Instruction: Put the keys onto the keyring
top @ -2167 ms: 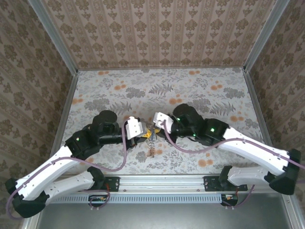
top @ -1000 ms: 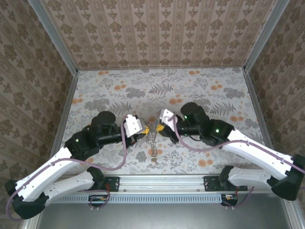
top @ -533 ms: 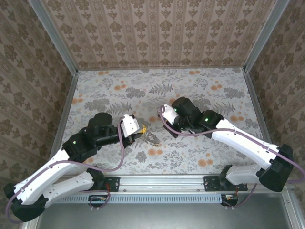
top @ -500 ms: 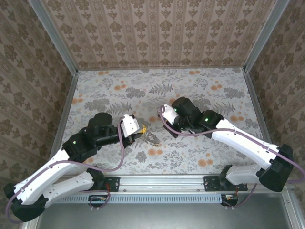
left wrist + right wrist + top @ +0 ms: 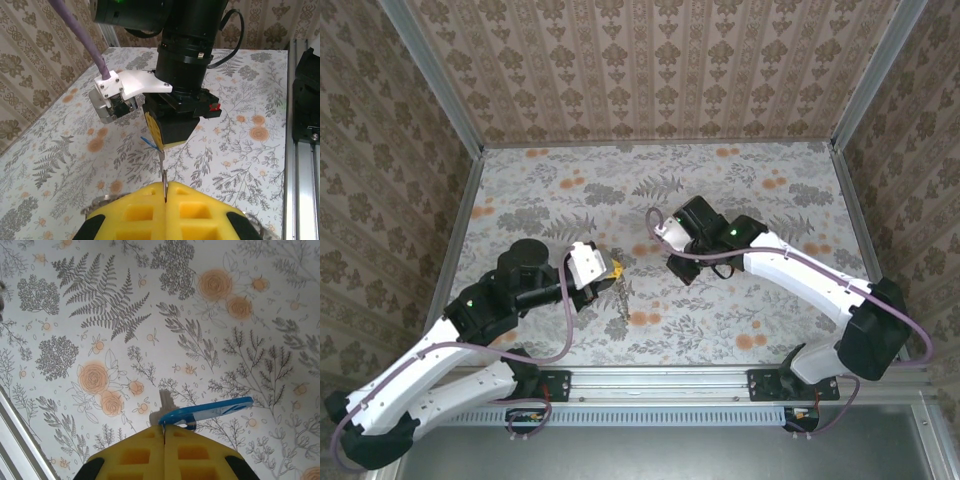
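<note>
1. Since the frame two seconds back, we're seeing the grippers coming apart. They were nose to nose over the keyring (image 5: 620, 297); now the right gripper (image 5: 164, 432) is sitting just right of centre, clear of the left gripper (image 5: 165, 194).
2. Left fingers (image 5: 195, 198) are pressing fully together, no gap at the seam. A thin silvery strip is sticking up out of that seam in the left wrist view. We're reading it as the keyring's upper end, pinched.
3. From above, the keyring is trailing from the left fingertips toward the near edge. We can't tell whether its lower end is resting on the table (image 5: 75, 355) or hanging just off it.
4. Right fingers (image 5: 190, 442) are also closing completely, pads meeting. The blue key (image 5: 210, 411) is being gripped at their tips. Its blue head is lying crosswise and jutting out to one side of the fingers, with a short grey bit poking out on the other.
5. In the left wrist view, the right gripper is pointing straight down ahead of the left fingertips, well apart from them. The blue key is showing as a sliver at its yellow tips.
6. Blue key and keyring aren't touching; each is sitting in its own gripper.
</note>
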Controlling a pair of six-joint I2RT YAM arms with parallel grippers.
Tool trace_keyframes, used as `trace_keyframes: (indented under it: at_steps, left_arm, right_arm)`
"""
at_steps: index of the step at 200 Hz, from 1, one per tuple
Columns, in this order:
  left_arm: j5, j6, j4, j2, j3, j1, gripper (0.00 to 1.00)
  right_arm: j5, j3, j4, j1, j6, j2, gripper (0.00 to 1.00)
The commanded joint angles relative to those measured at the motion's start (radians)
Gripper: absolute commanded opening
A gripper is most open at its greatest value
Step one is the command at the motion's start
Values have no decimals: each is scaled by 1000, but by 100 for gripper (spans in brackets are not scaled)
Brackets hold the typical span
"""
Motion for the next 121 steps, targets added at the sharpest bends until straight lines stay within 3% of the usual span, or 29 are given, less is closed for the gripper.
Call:
trace_keyframes:
  at_steps: [1, 47, 121]
  left_arm:
    - [-17, -30, 27, -26, -7, 6, 0]
    - [-33, -44, 37, -53, -23, -6, 0]
    - [-87, -45, 30, -90, -25, -36, 0]
  right_arm:
    - [-69, -25, -71, -16, 53, 64, 0]
    - [-125, -59, -112, -15, 79, 171, 0]
    - [-31, -71, -29, 7, 98, 360, 0]
